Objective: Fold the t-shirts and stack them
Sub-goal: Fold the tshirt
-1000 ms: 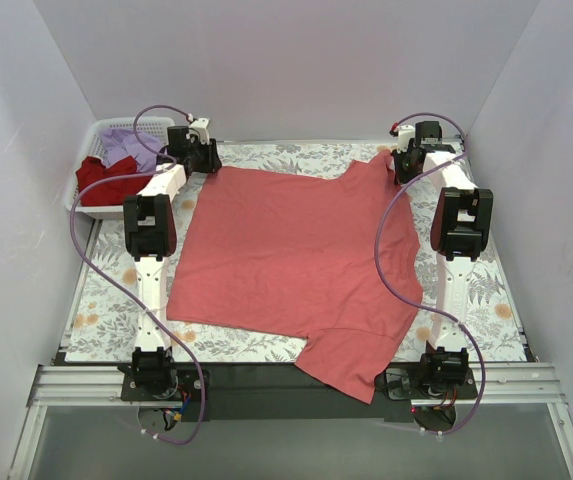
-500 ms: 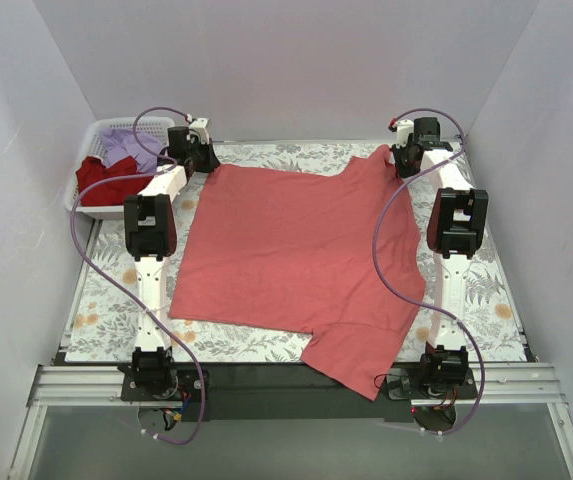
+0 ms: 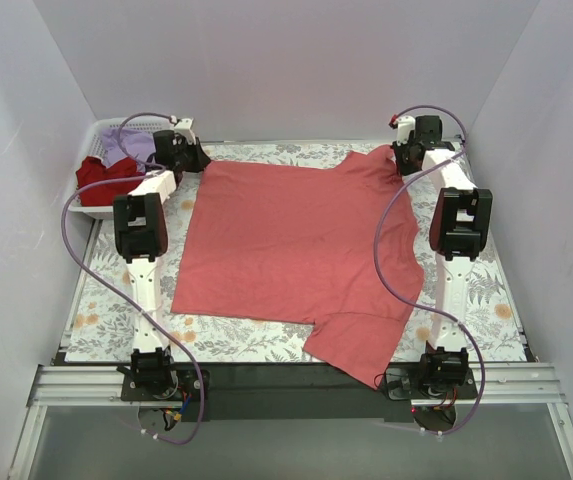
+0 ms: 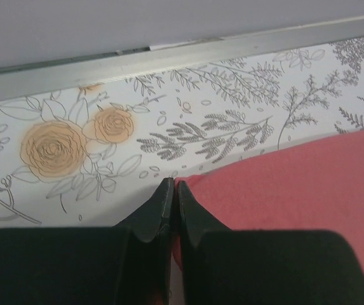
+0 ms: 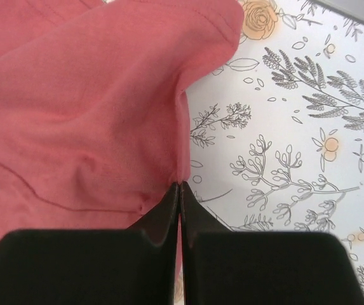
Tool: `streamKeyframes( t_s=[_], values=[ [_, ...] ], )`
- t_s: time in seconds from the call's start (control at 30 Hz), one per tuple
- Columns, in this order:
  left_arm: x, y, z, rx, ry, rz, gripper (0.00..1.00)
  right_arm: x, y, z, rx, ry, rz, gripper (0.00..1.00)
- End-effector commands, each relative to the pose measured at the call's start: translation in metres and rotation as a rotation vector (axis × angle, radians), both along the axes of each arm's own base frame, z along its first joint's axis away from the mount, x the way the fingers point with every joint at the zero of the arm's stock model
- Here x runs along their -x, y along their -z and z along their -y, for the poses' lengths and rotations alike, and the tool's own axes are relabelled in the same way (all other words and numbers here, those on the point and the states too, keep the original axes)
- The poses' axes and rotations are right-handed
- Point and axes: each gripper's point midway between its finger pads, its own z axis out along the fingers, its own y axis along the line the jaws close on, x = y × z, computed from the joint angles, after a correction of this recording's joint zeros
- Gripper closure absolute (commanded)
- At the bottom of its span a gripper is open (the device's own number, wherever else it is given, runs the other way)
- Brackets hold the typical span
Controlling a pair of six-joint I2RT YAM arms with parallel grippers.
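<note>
**Q:** Leftmost, what sits in the far corner?

**A:** White lattice basket [image 3: 82, 208], beside the floral cloth [image 3: 106, 300]. It holds the darker red tee [image 3: 101, 178] and, behind that, the lavender tee [image 3: 126, 145], both crumpled.

**Q:** Next, the left gripper [image 4: 171, 185]?

**A:** At the far left corner of the coral-red tee [image 3: 296, 250]. In the wrist view its jaws are pressed together with no gap at the tips. The tee's corner meets them there, and a thin strip of red shows between the fingers lower down, so the corner is pinched.

**Q:** How does the coral-red tee lie?

**A:** Spread nearly flat over the middle of the floral cloth, between the two arms. One sleeve at the near right reaches past the cloth's near edge, close to the right arm's base.

**Q:** Finally, the right gripper [image 5: 180, 185]?

**A:** At the tee's far right corner. Its jaws are fully closed on a raised fold of the fabric, which puckers toward the tips. Bare floral cloth lies to the right.
</note>
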Motion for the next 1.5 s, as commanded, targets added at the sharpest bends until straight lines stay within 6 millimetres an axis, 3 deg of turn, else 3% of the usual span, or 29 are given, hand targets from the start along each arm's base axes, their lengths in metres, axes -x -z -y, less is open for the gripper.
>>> streamKeyframes(
  t_s=[0.0,0.37,0.57,0.77,1.0,1.23,1.33,1.47],
  values=[
    [-0.001,-0.086,-0.003,0.010,0.022,0.182,1.00,-0.005,-0.073,-0.007,-0.037,-0.017,0.141,0.99],
    [0.027,-0.123,-0.014,0.057,0.084,0.257,1.00,0.026,-0.089,-0.016,-0.092,-0.023,0.115,0.99],
    [0.047,-0.130,-0.016,0.045,0.137,0.262,1.00,0.046,-0.096,-0.020,-0.114,-0.030,0.100,0.99],
    [0.069,-0.129,-0.025,0.048,0.160,0.243,1.00,0.066,-0.109,-0.022,-0.118,-0.039,0.100,0.99],
    [0.086,-0.122,-0.022,0.009,0.210,0.236,1.00,0.089,-0.123,-0.024,-0.133,-0.037,0.092,0.99],
    [0.098,-0.123,-0.020,0.003,0.249,0.242,1.00,0.122,-0.112,-0.025,-0.142,-0.032,0.033,0.99],
    [0.106,-0.124,-0.020,-0.001,0.266,0.243,1.00,0.134,-0.116,-0.028,-0.153,-0.033,0.032,0.99],
    [0.121,-0.123,-0.019,-0.007,0.296,0.229,1.00,0.152,-0.104,-0.030,-0.160,-0.032,-0.006,0.99]
  ],
)
